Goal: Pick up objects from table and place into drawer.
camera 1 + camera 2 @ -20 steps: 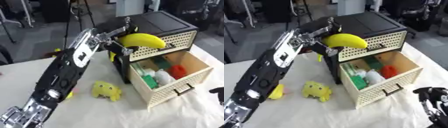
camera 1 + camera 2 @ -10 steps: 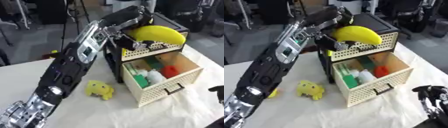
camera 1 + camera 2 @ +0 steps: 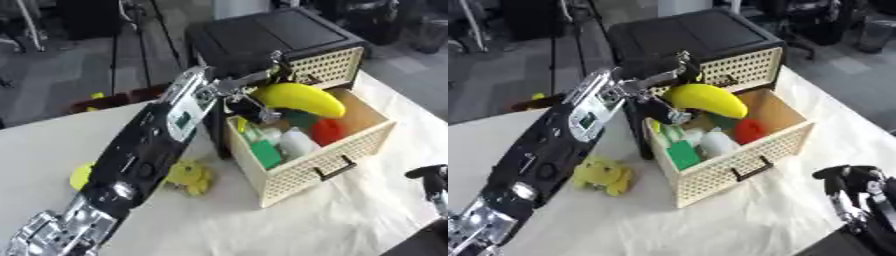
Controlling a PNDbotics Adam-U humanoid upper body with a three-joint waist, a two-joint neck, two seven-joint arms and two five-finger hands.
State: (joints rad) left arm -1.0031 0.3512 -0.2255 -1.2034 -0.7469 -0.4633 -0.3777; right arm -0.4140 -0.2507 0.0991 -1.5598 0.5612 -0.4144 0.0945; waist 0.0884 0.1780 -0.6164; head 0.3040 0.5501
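The left hand has its fingers curled around a yellow banana and holds it just above the open drawer. The right hand rests low at the right, fingers curled on nothing.

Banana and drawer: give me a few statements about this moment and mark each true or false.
1. The left hand holds the banana over the open drawer. True.
2. The drawer is shut. False: it is pulled out, with a green block, a white bottle and a red thing showing inside.
3. A yellow toy lies on the table left of the drawer. True.
4. The right hand is also gripping the banana. False: it shows near the lower right corner, away from the banana.
5. The banana lies on the table. False: it is in the air, in the left hand.
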